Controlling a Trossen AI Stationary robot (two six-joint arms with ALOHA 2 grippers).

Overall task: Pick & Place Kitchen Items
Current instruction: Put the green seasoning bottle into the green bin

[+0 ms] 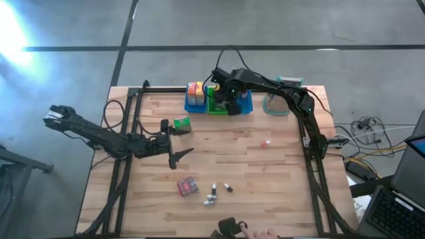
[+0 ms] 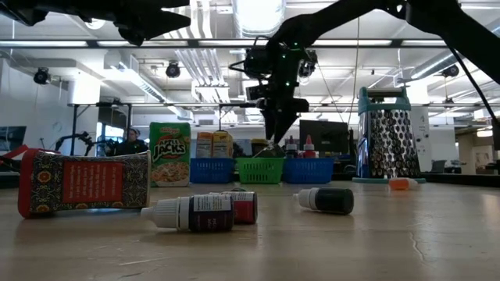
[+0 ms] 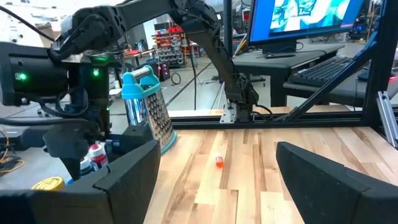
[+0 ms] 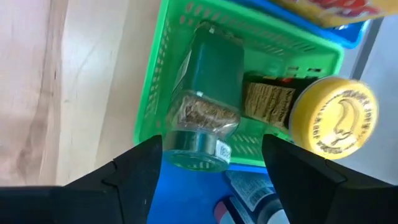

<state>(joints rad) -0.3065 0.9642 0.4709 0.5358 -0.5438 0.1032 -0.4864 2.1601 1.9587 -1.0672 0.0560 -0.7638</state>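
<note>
At twelve o'clock, right gripper (image 1: 230,106) open above green bin (image 4: 186,37), lowering toward jar (image 4: 205,99); next, grasp; left gripper (image 1: 174,142) open, waiting

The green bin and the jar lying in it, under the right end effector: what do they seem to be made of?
Green bin: probably moulded plastic, glossy, with slotted lattice walls. Jar: clear body, glass or hard plastic, since the dried contents show through; its green cap looks like matte plastic.
</note>
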